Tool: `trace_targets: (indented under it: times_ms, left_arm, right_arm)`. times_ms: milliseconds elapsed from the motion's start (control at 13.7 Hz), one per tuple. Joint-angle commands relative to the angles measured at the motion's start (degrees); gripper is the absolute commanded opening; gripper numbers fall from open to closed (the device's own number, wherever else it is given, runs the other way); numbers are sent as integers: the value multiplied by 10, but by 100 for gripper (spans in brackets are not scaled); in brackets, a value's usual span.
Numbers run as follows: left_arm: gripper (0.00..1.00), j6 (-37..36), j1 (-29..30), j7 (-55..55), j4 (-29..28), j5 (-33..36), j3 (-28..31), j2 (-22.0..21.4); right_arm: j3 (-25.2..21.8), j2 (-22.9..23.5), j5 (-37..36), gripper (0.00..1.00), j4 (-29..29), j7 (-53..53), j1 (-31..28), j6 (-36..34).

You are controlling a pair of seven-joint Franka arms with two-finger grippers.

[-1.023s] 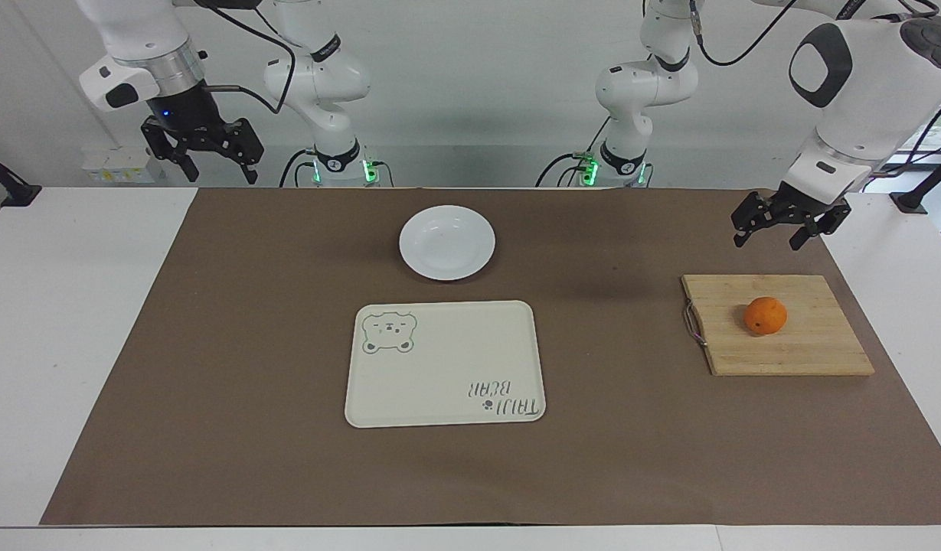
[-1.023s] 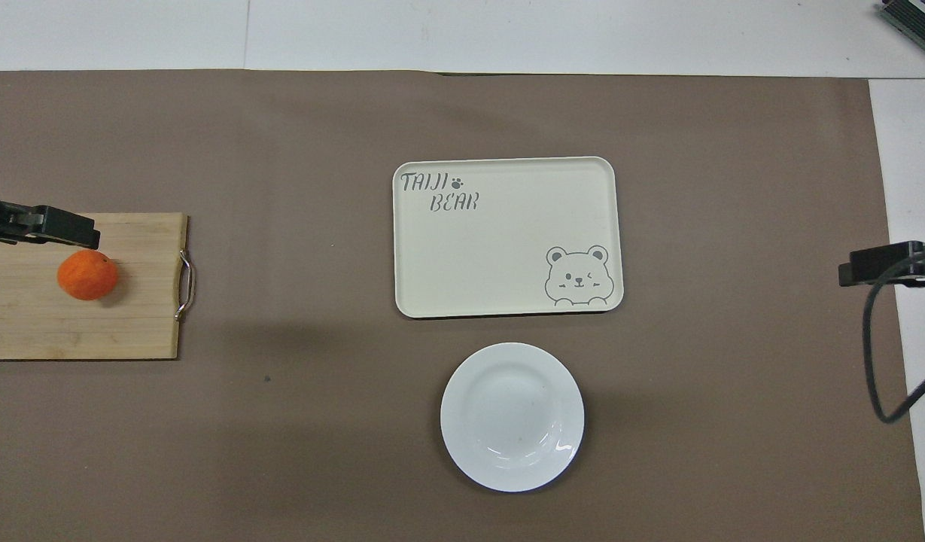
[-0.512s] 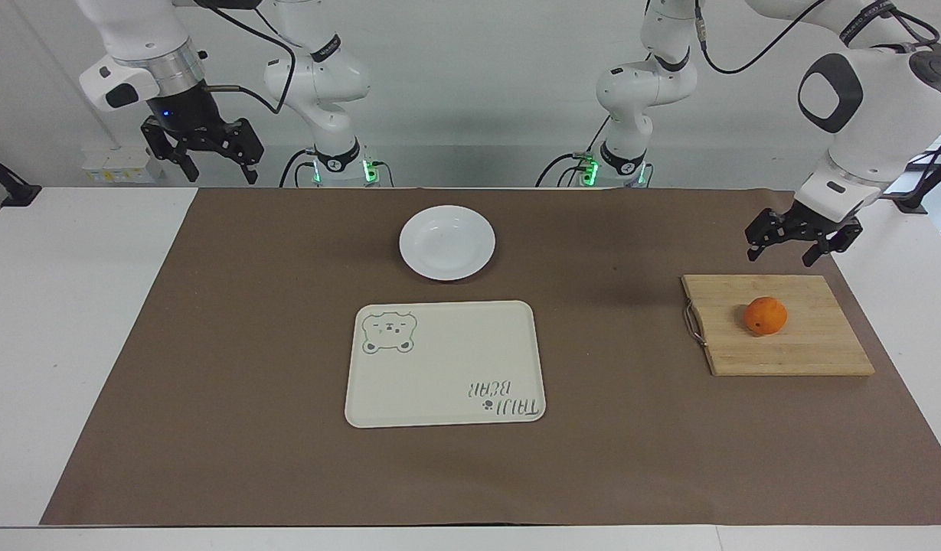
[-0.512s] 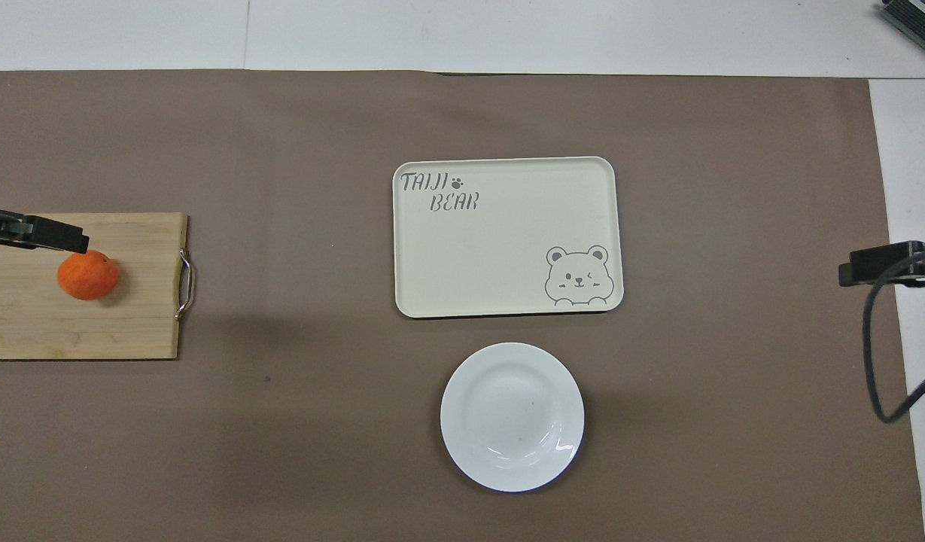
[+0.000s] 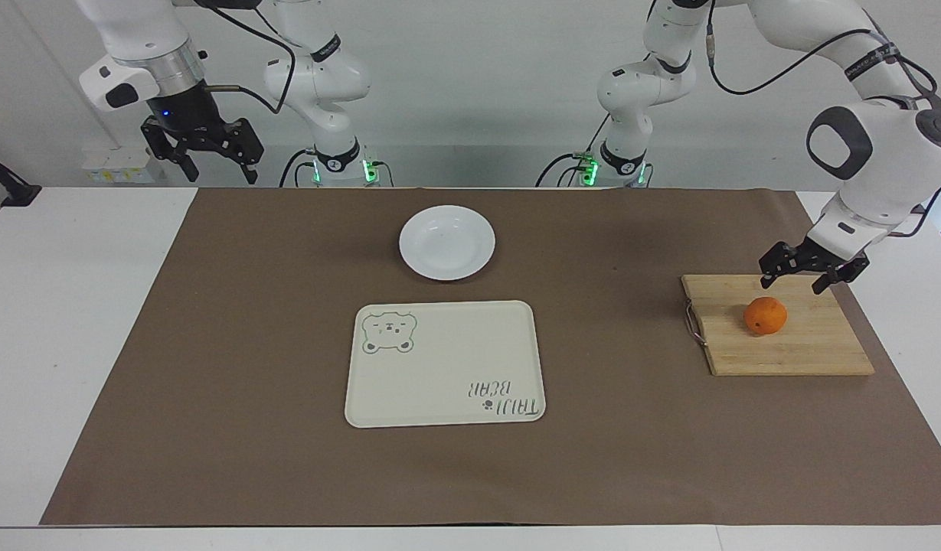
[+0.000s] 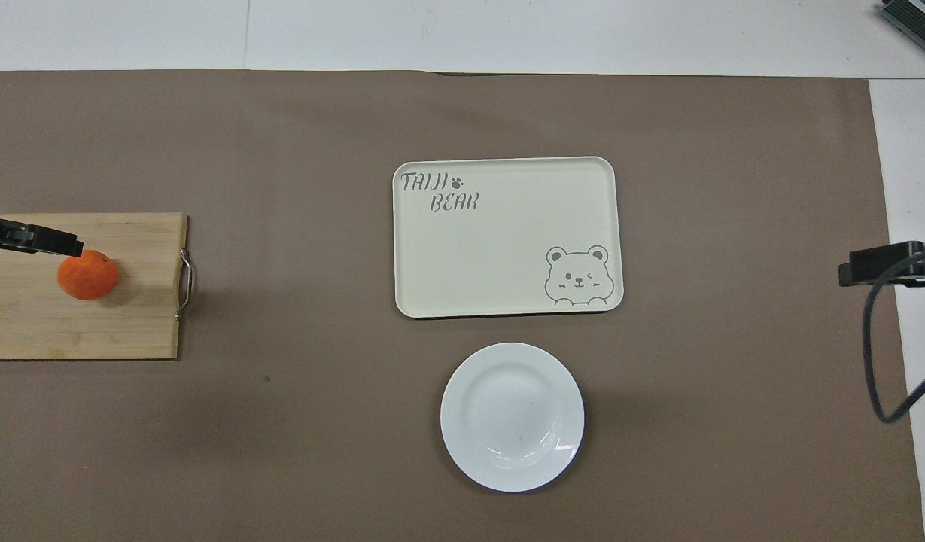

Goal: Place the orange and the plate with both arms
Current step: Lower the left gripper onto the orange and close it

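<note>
The orange (image 5: 765, 316) (image 6: 87, 275) lies on a wooden cutting board (image 5: 807, 344) (image 6: 131, 331) at the left arm's end of the table. My left gripper (image 5: 793, 285) is open and hangs over the board, well above the orange and not touching it; one fingertip (image 6: 52, 242) shows in the overhead view. The white plate (image 5: 447, 242) (image 6: 512, 416) sits empty on the brown mat, nearer to the robots than the tray. My right gripper (image 5: 221, 171) is open and waits high above the right arm's end of the table; its tip (image 6: 876, 263) shows in the overhead view.
A cream tray with a bear drawing (image 5: 445, 363) (image 6: 507, 236) lies mid-table, farther from the robots than the plate. The cutting board has a metal handle (image 5: 694, 324) on its side toward the tray. A brown mat (image 5: 286, 459) covers the table.
My left gripper has come down and moved toward the table's end, from above the mat beside the board to well above the orange. The right arm, orange and plate have not moved.
</note>
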Motion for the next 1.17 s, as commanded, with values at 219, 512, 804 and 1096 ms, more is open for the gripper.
trace_targets:
  times_ms: [219, 512, 804, 1096]
  left_arm:
    - [100, 44, 20, 0, -5, 4, -5, 48]
    - [100, 63, 30, -10, -7, 4, -5, 76]
    - [100, 75, 25, -62, -30, 4, -5, 79]
    - [100, 112, 27, -65, -61, 4, -4, 89]
  right_arm:
    - [4, -3, -7, 100, -1, 4, -5, -7]
    - [4, -3, -7, 100, -1, 4, -5, -7]
    - [4, -3, -7, 100, -1, 4, -5, -7]
    - [4, -3, -7, 100, -1, 4, -5, -7]
